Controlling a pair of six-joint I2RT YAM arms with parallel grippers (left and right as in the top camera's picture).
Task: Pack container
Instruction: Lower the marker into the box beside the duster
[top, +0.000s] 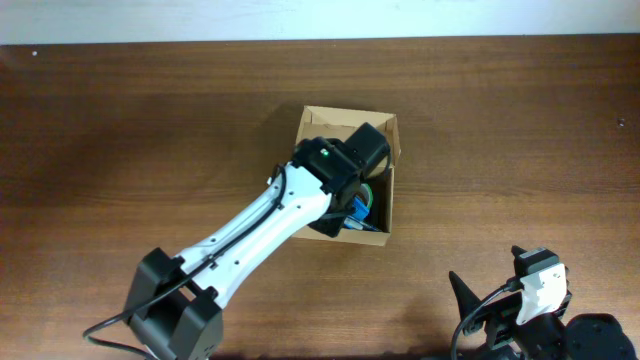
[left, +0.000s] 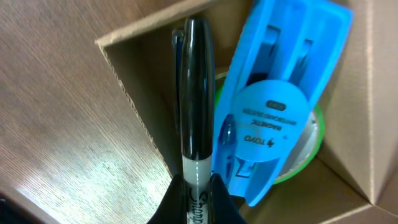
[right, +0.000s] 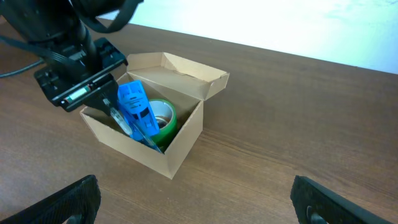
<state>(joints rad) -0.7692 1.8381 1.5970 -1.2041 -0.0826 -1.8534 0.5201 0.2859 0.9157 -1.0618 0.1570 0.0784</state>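
Container (top: 328, 120) sits lid-open mid-counter (top: 150, 120), with a blue case (left: 280, 93) and a green tape roll (right: 163, 115) inside. The left gripper (left: 198, 198) is clamped on a black marker (left: 196, 93) that reaches into it beside the case. The right gripper (right: 194, 186) is spread wide and empty, well apart from it.

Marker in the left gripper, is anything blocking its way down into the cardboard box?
Nothing visibly blocks it. The flap is open, and the marker in the left gripper hangs between the box wall and the tilted blue duster; the green tape roll lies beyond.
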